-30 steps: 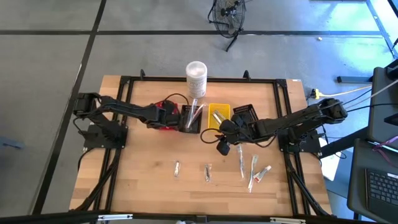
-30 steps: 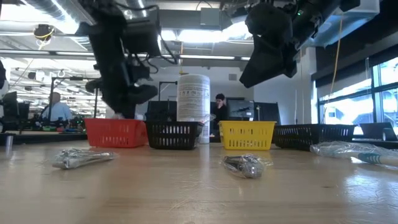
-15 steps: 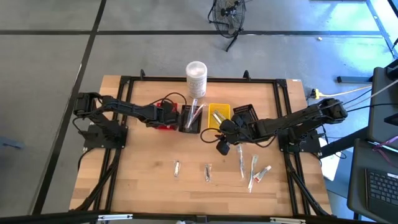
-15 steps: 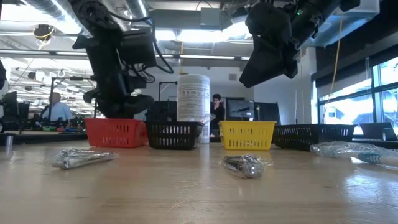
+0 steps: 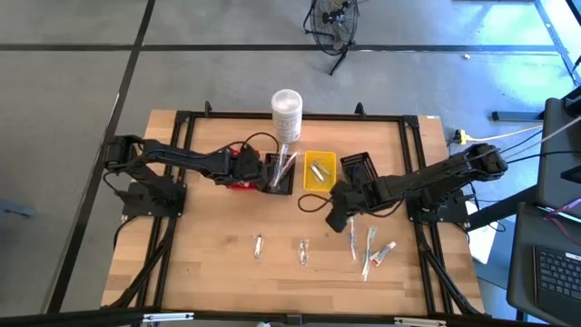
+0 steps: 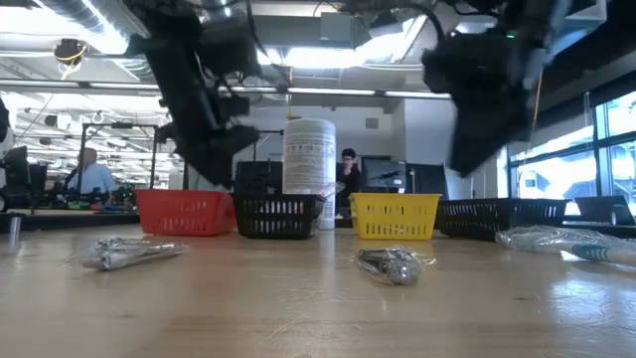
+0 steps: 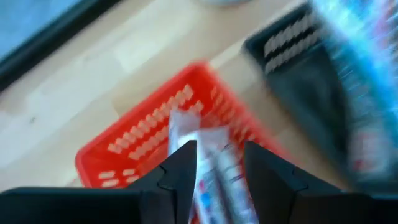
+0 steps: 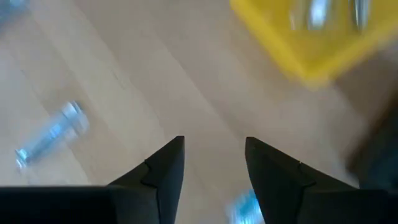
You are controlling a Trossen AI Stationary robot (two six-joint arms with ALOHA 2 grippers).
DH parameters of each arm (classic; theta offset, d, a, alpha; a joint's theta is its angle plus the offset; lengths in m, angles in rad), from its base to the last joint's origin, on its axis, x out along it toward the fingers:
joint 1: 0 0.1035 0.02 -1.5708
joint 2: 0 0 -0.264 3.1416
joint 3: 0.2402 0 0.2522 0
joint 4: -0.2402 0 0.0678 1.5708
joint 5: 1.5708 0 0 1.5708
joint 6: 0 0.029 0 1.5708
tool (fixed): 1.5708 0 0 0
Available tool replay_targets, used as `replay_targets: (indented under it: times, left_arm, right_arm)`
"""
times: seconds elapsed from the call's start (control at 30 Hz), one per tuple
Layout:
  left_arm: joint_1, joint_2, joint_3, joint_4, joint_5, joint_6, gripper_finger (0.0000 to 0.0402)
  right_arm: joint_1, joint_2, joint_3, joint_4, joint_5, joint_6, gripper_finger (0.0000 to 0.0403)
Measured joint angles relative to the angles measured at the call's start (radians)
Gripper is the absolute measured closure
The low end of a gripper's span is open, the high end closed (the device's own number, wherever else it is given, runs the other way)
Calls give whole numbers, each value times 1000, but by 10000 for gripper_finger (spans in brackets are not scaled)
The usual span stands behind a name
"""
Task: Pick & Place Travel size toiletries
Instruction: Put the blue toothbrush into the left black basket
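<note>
Red plastic fills my left wrist feed: the left gripper [image 7: 216, 163] hangs over the red basket [image 5: 238, 173], fingers parted with nothing between them, and white tubes [image 7: 208, 168] lie in the basket below the gap. From above I see that gripper [image 5: 247, 163] over the red basket at the table's back, next to the black basket [image 5: 278, 172] with long wrapped items [image 5: 284, 163] standing out of it. A tall white container [image 5: 286, 113] stands behind the baskets.

My right gripper [image 5: 335, 213] sits just in front of the yellow basket [image 5: 319, 171], above the wood. Its fingers [image 8: 163, 167] stand apart and hold nothing; tabletop and the end of a blue-white wrapped item show in the gap. Silvery pieces [image 5: 317, 172] lie in the yellow basket. A second black basket [image 5: 358, 167] is to that basket's right.

On the wooden table [image 5: 200, 245] toward the front edge I count loose toiletries: one small wrapped item [image 5: 258, 245], another wrapped item [image 5: 303, 252] near the middle, two pale wrapped toothbrushes [image 5: 352, 238] side by side beside the right gripper, and a small white tube [image 5: 386, 252] at the right end of the row. None touches either gripper.

In the low feed, a person [image 6: 350, 167] shows far behind the baskets.
</note>
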Motion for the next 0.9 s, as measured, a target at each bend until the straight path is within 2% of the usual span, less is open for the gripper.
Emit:
replay_targets:
  times: [0.17,0.4,0.67,0.9]
  left_arm:
    - [-56,-58,23,17,-47,26,274]
    - [-165,-118,23,40,-89,13,274]
    - [-300,-119,23,53,-121,-21,274]
    - [-393,-119,23,65,-174,-54,274]
  right_arm:
    - [56,0,0,-152,-56,190,235]
    - [144,0,0,-170,-65,415,256]
    - [220,41,0,-177,-54,561,263]
    - [245,142,0,-178,-62,588,259]
